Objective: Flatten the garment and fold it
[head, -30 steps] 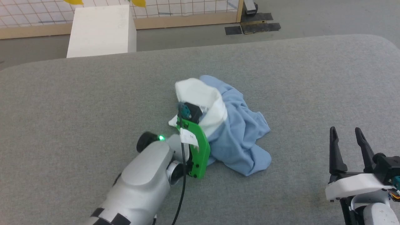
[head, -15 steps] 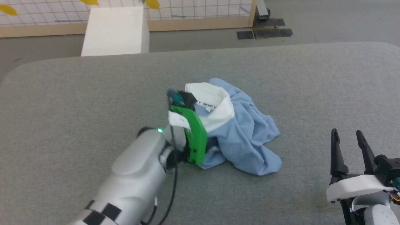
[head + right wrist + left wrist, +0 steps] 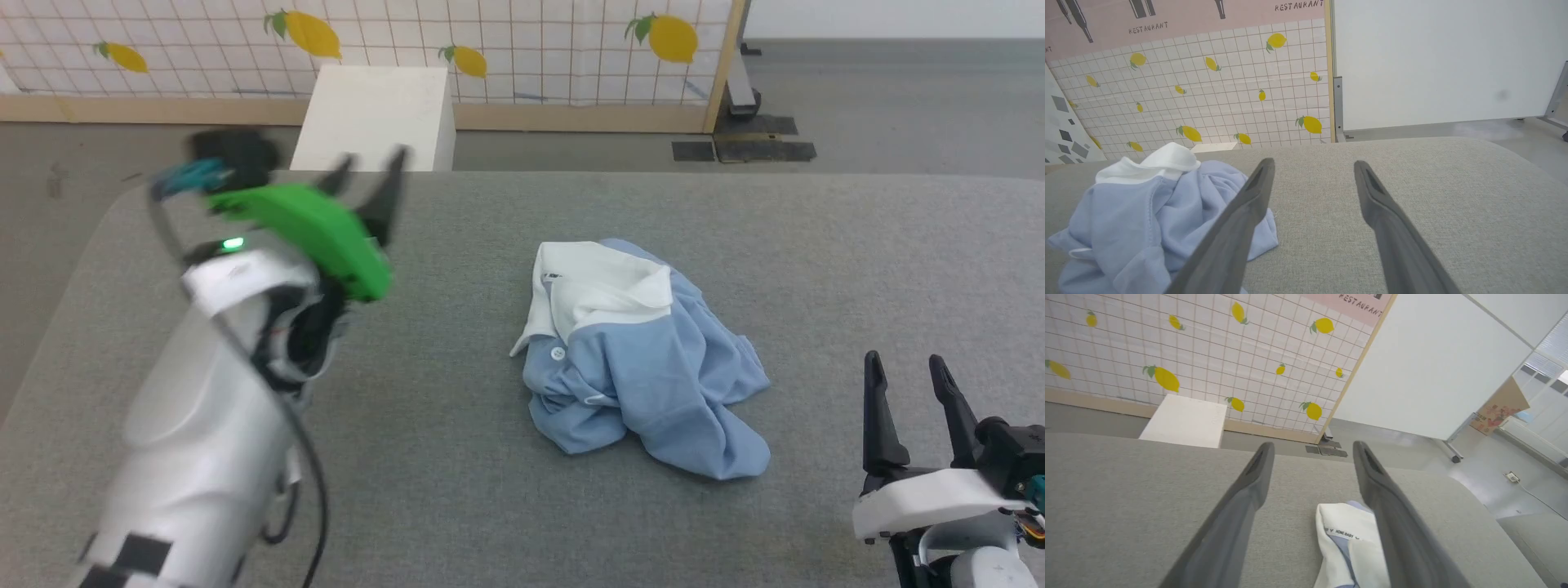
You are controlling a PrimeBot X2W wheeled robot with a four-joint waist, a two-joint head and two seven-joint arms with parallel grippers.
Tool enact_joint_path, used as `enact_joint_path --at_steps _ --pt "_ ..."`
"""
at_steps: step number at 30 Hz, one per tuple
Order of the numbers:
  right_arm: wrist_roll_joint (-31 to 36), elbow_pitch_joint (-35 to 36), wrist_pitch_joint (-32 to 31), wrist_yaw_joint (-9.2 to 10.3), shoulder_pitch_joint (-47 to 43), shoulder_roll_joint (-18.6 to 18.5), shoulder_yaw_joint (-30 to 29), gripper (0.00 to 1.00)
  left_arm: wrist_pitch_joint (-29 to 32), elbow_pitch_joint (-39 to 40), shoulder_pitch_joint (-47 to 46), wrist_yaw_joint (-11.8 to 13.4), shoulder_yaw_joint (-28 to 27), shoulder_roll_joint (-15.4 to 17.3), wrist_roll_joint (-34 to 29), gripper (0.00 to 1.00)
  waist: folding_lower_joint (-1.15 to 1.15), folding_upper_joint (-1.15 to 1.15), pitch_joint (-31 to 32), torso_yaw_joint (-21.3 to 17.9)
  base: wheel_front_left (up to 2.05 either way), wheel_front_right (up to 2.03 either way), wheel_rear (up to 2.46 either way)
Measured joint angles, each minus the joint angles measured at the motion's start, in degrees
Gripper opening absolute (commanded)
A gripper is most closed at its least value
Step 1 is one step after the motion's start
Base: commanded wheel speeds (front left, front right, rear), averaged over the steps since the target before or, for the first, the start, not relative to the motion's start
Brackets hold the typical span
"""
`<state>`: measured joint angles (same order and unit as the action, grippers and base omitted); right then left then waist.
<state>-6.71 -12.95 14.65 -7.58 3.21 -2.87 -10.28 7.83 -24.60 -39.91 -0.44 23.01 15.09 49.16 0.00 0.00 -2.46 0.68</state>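
The garment (image 3: 645, 367), a light blue polo shirt with a white collar, lies crumpled in a heap at the middle of the grey table (image 3: 490, 457). Its collar and button face up on the heap's left side. My left gripper (image 3: 367, 175) is raised well left of the shirt, open and empty, blurred by motion. In the left wrist view the white collar (image 3: 1347, 543) lies below the open left gripper (image 3: 1312, 446). My right gripper (image 3: 902, 363) stands open at the lower right, apart from the shirt. The right wrist view shows the garment (image 3: 1139, 212) left of the open right gripper (image 3: 1312, 163).
A white block (image 3: 371, 118) stands on the floor beyond the table's far edge. Behind it runs a tiled screen with lemon prints (image 3: 490, 41) on a wooden frame. Bare grey table surface lies all around the shirt.
The left gripper has let go of the white collar, opened, and lifted away up and to the left. The collar has dropped onto the heap. The head camera has tilted up. The right gripper has moved slightly.
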Motion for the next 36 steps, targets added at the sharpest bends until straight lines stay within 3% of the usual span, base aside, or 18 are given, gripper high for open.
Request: enact_joint_path --at_steps 5,9,15,23,36 --pt "0.0 0.1 0.0 0.0 -0.1 0.0 0.0 1.0 -14.6 2.9 6.0 3.3 -3.6 4.2 -5.7 1.0 0.0 0.0 0.8 0.5 0.0 0.0 0.0" --pt "0.0 0.1 0.0 0.0 -1.2 0.0 -0.3 1.0 -20.2 4.9 11.8 5.6 -3.6 6.6 -10.0 1.0 0.0 0.0 1.3 0.6 0.0 0.0 0.0" --pt "0.0 0.2 0.0 0.0 -1.6 0.0 -0.3 1.0 -22.1 8.2 18.6 6.8 -2.6 8.0 -15.7 1.0 0.0 0.0 1.2 0.3 0.0 0.0 0.0" --pt "0.0 0.1 0.0 0.0 -2.2 0.0 0.3 1.0 -22.6 13.1 26.8 8.9 -6.0 6.7 -19.0 1.0 0.0 0.0 1.3 -0.7 0.0 0.0 0.0" --pt "0.0 0.0 0.0 0.0 -2.4 0.0 0.7 1.0 -22.6 16.2 32.9 7.2 -11.3 2.2 -23.0 1.0 0.0 0.0 0.6 -0.8 0.0 0.0 0.0"
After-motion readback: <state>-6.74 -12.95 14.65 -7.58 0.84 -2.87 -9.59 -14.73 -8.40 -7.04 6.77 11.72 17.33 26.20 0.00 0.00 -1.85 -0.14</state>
